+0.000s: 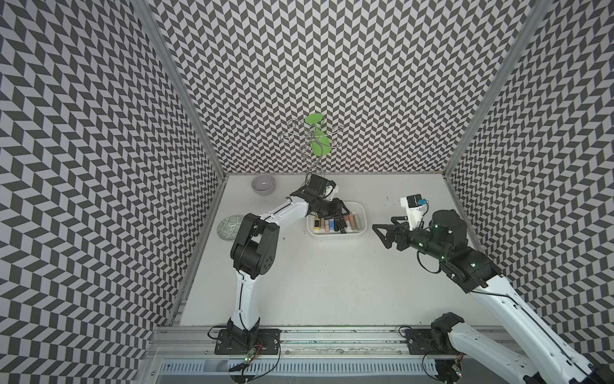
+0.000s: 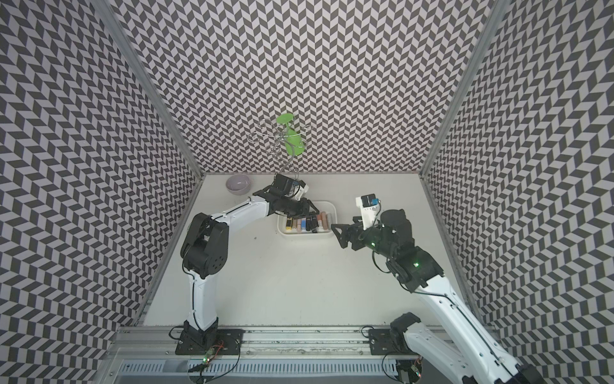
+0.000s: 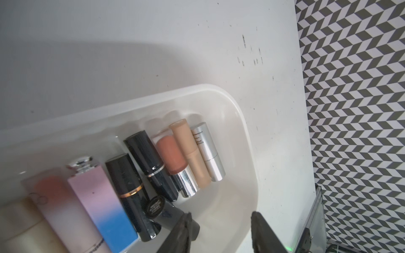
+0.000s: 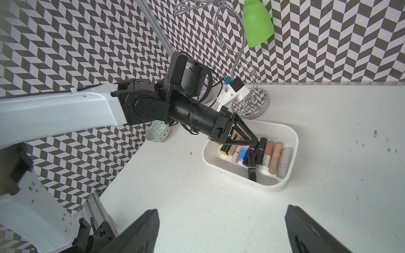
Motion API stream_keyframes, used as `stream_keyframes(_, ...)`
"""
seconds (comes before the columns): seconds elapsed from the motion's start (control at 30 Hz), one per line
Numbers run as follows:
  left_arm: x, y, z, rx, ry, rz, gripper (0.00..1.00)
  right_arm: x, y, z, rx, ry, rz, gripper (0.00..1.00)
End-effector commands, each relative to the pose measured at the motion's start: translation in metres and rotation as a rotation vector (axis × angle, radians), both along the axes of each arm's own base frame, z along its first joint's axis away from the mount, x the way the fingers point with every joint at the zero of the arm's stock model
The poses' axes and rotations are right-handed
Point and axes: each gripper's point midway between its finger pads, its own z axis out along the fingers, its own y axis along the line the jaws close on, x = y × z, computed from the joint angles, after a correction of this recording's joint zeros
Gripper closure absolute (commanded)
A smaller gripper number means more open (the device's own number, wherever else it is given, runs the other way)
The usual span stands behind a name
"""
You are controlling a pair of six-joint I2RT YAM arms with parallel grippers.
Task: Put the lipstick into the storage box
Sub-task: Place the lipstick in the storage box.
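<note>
Left gripper (image 3: pixel 221 219), jaws apart and empty, hangs over the storage box (image 4: pixel 228 172). The black lipstick (image 4: pixel 252 169) lies inside it at centre-right of frame, askew on the other lipsticks (image 4: pixel 275 157). Best to lift straight up without nudging them.

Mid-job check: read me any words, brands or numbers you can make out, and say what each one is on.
"LIZMU": white letters along the lettered black lipstick in the storage box; the last letters are uncertain and the smaller line beside them is unreadable.
Print on its round end: blurred.
Silver lipstick: print too small to read.
Nothing else is legible.
</note>
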Motion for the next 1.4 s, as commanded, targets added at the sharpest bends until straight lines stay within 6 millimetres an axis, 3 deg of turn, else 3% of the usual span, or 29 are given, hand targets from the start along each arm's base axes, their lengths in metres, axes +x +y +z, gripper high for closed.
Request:
stream_keyframes(0.0, -0.011, -0.007, -0.008, -0.032, 0.039, -0.043, 0.53, 0.003, 0.002, 0.010, 0.032, -0.040, 0.004, 0.06)
stream_keyframes(0.13, -0.019, -0.007, -0.026, -0.001, 0.081, -0.075, 0.52, 0.005, 0.003, 0.008, 0.032, -0.036, 0.002, 0.06)
stream_keyframes(0.43, -0.031, 0.013, -0.065, 0.141, 0.126, -0.108, 0.52, 0.006, 0.004, 0.008, 0.047, -0.036, -0.003, 0.06)
stream_keyframes(0.67, -0.026, 0.017, -0.073, 0.179, 0.115, -0.117, 0.52, 0.007, 0.005, 0.008, 0.061, -0.030, -0.006, 0.06)
stream_keyframes(0.8, -0.021, 0.014, -0.061, 0.153, 0.104, -0.122, 0.52, 0.008, 0.005, 0.007, 0.066, -0.025, -0.009, 0.06)
stream_keyframes(1.13, -0.013, 0.002, 0.010, -0.046, 0.032, -0.118, 0.52, 0.012, 0.012, 0.004, 0.092, -0.016, 0.011, 0.06)
stream_keyframes(1.37, -0.014, -0.018, 0.010, -0.166, 0.069, -0.152, 0.52, 0.015, 0.016, 0.003, 0.094, -0.010, 0.022, 0.06)
